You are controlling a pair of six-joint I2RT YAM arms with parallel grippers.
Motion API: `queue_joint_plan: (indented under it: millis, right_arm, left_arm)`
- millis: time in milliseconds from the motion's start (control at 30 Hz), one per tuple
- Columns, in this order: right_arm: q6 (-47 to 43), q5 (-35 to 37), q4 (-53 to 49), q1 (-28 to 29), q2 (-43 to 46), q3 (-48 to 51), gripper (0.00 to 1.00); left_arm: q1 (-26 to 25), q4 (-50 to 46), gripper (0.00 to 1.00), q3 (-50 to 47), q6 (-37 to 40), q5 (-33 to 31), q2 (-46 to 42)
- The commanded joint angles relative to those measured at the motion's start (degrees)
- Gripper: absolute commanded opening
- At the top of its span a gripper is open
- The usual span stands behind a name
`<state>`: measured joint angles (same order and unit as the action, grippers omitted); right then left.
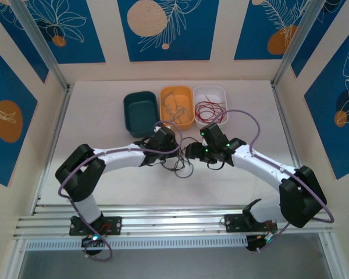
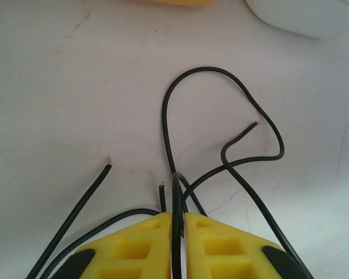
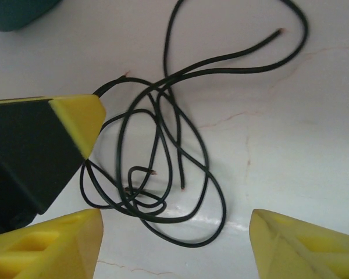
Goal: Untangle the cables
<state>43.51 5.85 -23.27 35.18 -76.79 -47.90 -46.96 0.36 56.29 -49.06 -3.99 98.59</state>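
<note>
The black cables (image 1: 185, 158) (image 2: 164, 116) (image 3: 163, 84) lie in a loose knot of overlapping loops on the surface (image 1: 104, 168) just in front of the orange tray (image 1: 176, 88), several cut ends showing bare tips. One strand is nipped between the fingers of the left pincer (image 2: 178, 218). Thin greyish cables (image 1: 173, 110) curl inside the orange tray. Red cables (image 1: 211, 108) coil in the white tray (image 1: 210, 88) just right of it.

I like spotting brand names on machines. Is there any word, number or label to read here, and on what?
None can be read. The cables, bins and arms bear no writing I can make out; the wall panels carry only drawings of leaves and circles.
</note>
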Motion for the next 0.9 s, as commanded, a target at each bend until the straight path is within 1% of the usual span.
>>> queue_joint_plan:
  millis: [0,233,333,400,567,700,867]
  right_arm:
    - [-0.63,0.71,0.26,1.63,-1.74,-2.53,0.66]
    - [0.21,2.33,-1.17,2.52,-7.06,-5.28,0.54]
    - [1.09,3.93,-2.79,2.02,-9.25,-6.3,0.44]
    - [1.7,4.89,-3.48,1.42,-9.98,-6.21,0.37]
    - [2.85,4.71,-3.36,-1.1,-10.13,-4.46,0.29]
    - [3.72,5.05,-3.36,-2.71,-10.52,-3.53,0.27]
    - [4.29,3.95,-2.37,-4.44,-11.27,-2.61,0.27]
  left_arm:
    - [-0.37,1.05,0.12,-0.81,0.1,1.26,-2.08]
    - [-0.38,0.89,0.03,-1.26,0.93,1.44,-3.25]
    - [-0.24,0.83,0.0,-1.6,2.21,1.52,-4.8]
    - [-0.23,0.87,0.0,-1.74,4.15,1.7,-6.44]
    - [-0.22,1.59,0.0,-2.21,12.24,4.42,-12.37]
    - [-0.24,3.69,0.0,-4.03,17.55,7.02,-17.37]
    - [-0.23,5.88,0.0,-6.25,21.45,8.71,-23.28]
